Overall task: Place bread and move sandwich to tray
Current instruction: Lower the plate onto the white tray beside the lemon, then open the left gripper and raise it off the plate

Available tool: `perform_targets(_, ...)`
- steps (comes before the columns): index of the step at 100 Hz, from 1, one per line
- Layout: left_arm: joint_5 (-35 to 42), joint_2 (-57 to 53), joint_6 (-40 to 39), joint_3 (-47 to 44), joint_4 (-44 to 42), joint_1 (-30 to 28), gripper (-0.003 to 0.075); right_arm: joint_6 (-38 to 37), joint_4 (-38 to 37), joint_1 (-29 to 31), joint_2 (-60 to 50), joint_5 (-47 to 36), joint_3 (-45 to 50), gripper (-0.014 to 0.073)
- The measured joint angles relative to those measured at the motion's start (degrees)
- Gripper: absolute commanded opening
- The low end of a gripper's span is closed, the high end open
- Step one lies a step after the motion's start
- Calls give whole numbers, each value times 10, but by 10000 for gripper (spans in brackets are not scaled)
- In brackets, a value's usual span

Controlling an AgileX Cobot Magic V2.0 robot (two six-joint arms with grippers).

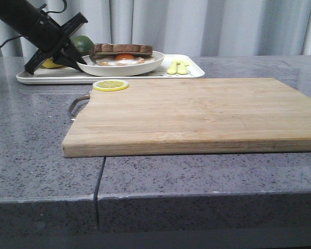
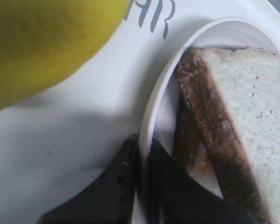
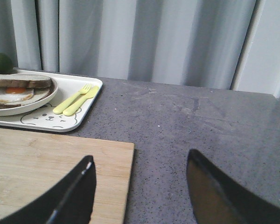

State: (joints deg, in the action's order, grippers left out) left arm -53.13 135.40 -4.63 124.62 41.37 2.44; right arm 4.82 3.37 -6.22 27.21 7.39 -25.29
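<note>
Wooden cutting board (image 1: 197,114) on grey stone table (image 1: 36,155), lemon slice (image 1: 110,85) at its far left corner; yellow-green fork and knife (image 3: 76,100); grey curtain (image 3: 144,42) behind.

Left arm reaching far left, right arm out of the front view

The left gripper (image 1: 78,58) angles downward, its fingers (image 2: 123,186) nearly closed around a thin rim; the right gripper (image 3: 140,186) hangs level, jaws wide apart, holding nothing.

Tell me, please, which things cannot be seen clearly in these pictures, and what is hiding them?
- Left gripper, left wrist view: fingertips straddle the bowl rim; blur hides any contact.
- Sandwich, front view: the bowl wall hides its underside.
- Yellow fruit, left wrist view: cut off by the edge, blurred.
- Tray drawing, right wrist view: partly under the bowl.
- Right gripper: only the fingers show, apart.
</note>
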Motion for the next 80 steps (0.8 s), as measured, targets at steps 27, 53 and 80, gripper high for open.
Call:
perform_targets(27, -7, 1, -15, 25, -3, 0, 262, 0, 0, 0, 0, 0, 0, 437)
perform_targets(53, -60, 1, -31, 71, -45, -1, 261, 0, 0, 0, 0, -1, 0, 437)
perform_targets(80, -156, 1, -36, 158, -122, -1, 261, 0, 0, 0, 0, -2, 0, 437)
